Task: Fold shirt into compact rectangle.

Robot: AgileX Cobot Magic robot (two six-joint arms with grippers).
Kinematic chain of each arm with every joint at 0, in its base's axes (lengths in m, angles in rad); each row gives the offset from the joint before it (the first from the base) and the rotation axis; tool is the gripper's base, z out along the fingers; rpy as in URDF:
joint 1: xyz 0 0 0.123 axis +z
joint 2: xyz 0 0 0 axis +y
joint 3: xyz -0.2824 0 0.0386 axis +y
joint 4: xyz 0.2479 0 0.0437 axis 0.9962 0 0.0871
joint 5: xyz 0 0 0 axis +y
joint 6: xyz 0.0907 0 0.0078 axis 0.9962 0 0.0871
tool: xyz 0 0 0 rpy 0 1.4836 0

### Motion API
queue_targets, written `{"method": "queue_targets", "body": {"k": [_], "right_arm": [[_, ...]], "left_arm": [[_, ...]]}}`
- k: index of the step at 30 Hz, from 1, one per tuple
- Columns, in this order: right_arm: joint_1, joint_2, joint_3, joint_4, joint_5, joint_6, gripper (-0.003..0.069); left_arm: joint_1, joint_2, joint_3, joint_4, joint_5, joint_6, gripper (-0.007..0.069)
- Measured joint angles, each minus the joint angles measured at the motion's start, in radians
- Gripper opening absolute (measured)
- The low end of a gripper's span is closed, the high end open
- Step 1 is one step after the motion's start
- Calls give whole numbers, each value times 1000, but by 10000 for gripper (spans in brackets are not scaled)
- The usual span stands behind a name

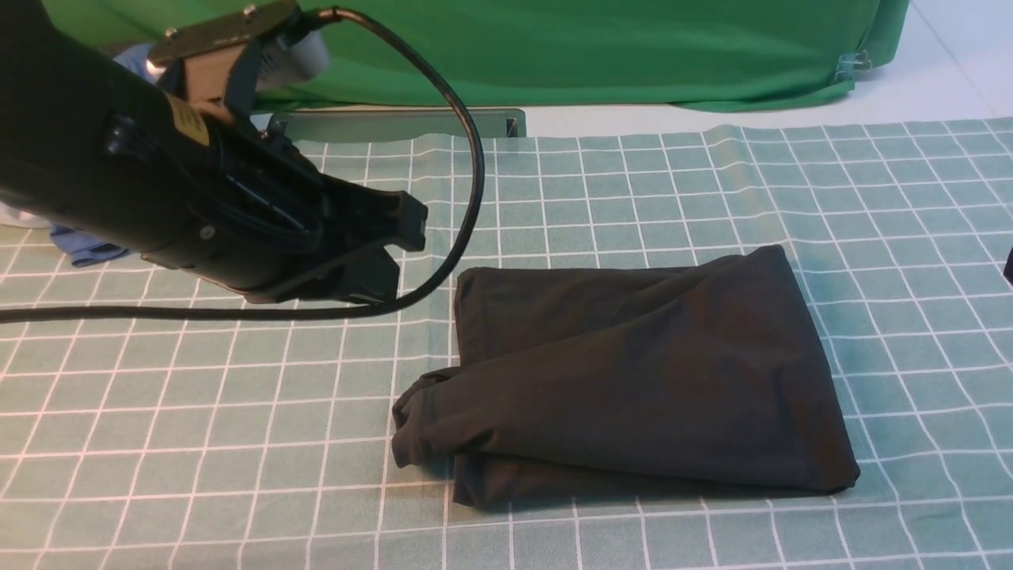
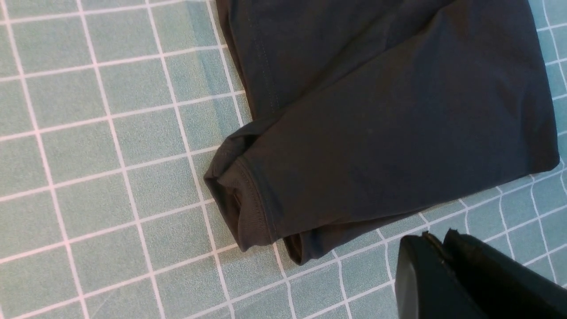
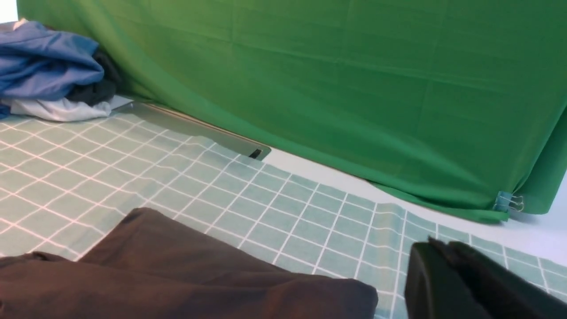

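**A:** How far along did the fold look?

**B:** Nearly finished, I'd judge. The shirt [image 1: 633, 372] lay on the checked cloth [image 1: 237, 396] covering the table, already doubled into a squat block with layers stacked along its near edge. It wasn't a clean rectangle, though: at its left end a ribbed hem or cuff [image 2: 248, 208] bulged out past the block, and the far edge ran slanted. Tucking that bulge in and squaring the outline seemed all that was left.

**A:** Starting from the left, where was the claw?

**B:** The left claw [image 1: 396, 253] hung above the cloth, to the left of the shirt and a little farther back, apart from it. Its jaws were pressed together with nothing between them. From its wrist camera the bulging end lay well to the left of its tips.

**A:** And further right?

**B:** The shirt filled the middle and right of centre. The right claw [image 3: 447, 266] sat off the shirt's right side, near its far right corner but not touching; jaws likewise pressed together, carrying nothing. In the front view only a dark sliver showed at the right edge.
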State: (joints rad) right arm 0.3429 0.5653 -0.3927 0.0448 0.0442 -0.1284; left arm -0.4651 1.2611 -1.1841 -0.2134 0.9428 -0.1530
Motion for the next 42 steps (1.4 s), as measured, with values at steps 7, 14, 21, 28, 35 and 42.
{"method": "queue_targets", "body": {"k": [7, 14, 21, 28, 35, 42], "right_arm": [[122, 0, 0, 0, -1, 1, 56], [151, -1, 1, 0, -1, 1, 69], [63, -187, 74, 0, -6, 2, 85], [-284, -443, 271, 0, -5, 2, 100], [-413, -559, 400, -25, 68, 3, 113], [-365, -565, 400, -51, 174, 3, 130]], "left_arm": [[0, 0, 0, 2, -8, 0, 36], [0, 0, 0, 4, -16, 0, 36], [0, 0, 0, 8, -27, 0, 36], [0, 0, 0, 8, -52, 0, 36], [0, 0, 0, 10, -60, 0, 36], [0, 0, 0, 19, -59, 29, 36]]}}
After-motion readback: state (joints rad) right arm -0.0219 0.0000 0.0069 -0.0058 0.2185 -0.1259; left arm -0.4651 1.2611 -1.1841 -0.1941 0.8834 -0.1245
